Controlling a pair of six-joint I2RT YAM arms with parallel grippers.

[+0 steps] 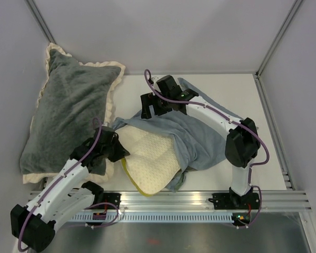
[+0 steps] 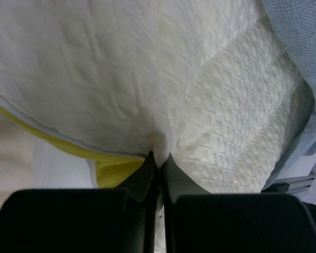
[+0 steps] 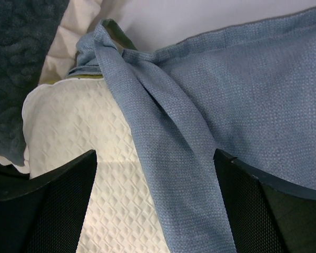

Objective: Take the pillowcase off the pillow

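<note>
The cream-white quilted pillow [image 1: 150, 158] lies mid-table, its left half bare and its yellow-green edge band [image 1: 134, 182] showing at the front. The grey-blue pillowcase [image 1: 200, 139] is bunched over its right half and trails onto the table. My left gripper [image 1: 121, 153] is shut, pinching a fold of the pillow's quilted cloth [image 2: 158, 141] just above the yellow-green band [image 2: 116, 168]. My right gripper [image 1: 150, 108] is open above the pillowcase's gathered far edge. In the right wrist view, a twisted strip of pillowcase [image 3: 163, 158] runs between its fingers, over the pillow [image 3: 84, 137].
A large dark grey plush pillow [image 1: 68, 110] with a cream ruffle lies at the back left, touching the left arm; it shows in the right wrist view [image 3: 16, 63]. An aluminium rail [image 1: 200, 197] runs along the table's near edge. Walls enclose the table.
</note>
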